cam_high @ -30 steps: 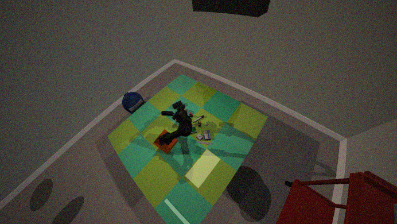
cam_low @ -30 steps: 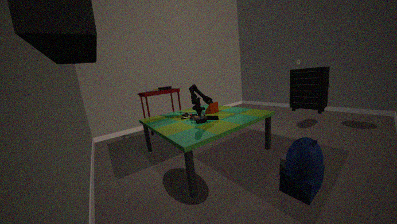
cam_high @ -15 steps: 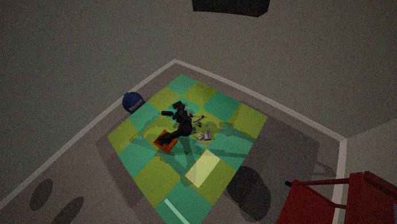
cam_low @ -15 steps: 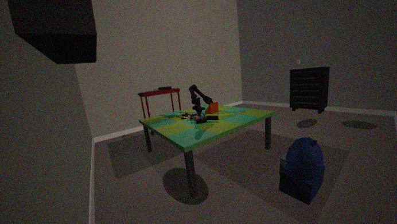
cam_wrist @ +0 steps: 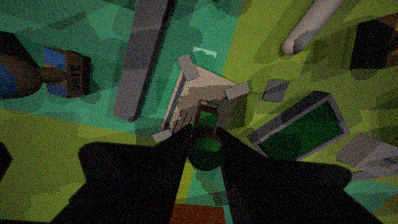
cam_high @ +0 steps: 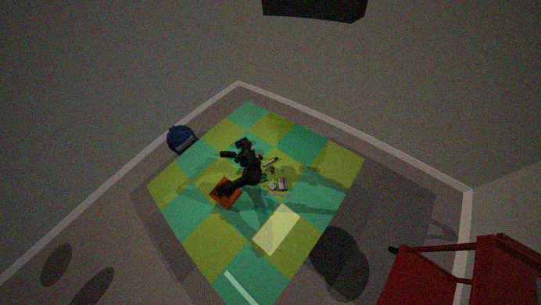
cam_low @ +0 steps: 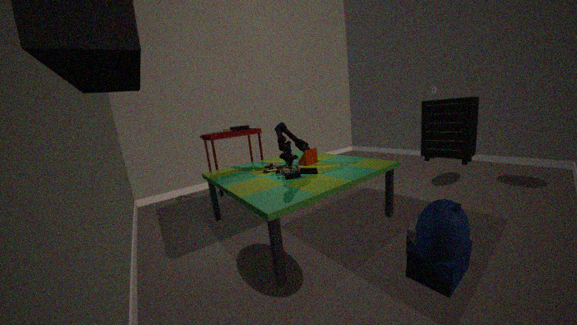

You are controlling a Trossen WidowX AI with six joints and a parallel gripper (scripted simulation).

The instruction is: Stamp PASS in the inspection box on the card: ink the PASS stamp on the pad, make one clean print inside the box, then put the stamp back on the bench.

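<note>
PASS stamp (cam_wrist: 205,151), identified by its green knob (a judgement; its lettering is not seen): at the centre of the wrist view, over the card. Clock bearings below are taken from it in the wrist view, 12 at the top edge.

- 10 o'clock, far left: another stamp (cam_wrist: 67,75), blue and brown, lying on its side on the tabletop (cam_high: 216,238) (cam_low: 308,192) (cam_wrist: 30,125); marks on its end face unreadable.
- 11 o'clock: long grey bar (cam_wrist: 140,65), well apart from the stamp.
- 12 o'clock: card (cam_wrist: 200,82), on a pale holder with corner tabs. Inspection box and any print: cannot tell.
- Centre: claw (cam_high: 247,160) (cam_low: 289,165) (cam_wrist: 203,129) clamped on the green-knobbed stamp. Contact between stamp face and card cannot be made out.
- 2 o'clock: open ink pad (cam_high: 264,177) (cam_wrist: 305,131), green; farther out, a pale tube (cam_wrist: 312,25).

Step in hand, judged from position: printing, with inking presumably done; ink on the face is hidden. Next move, if no print is made: square the stamp to the box, press straight down, lift without sliding. Any sideways drift would smear the mark. Return to the bench remains.
</note>
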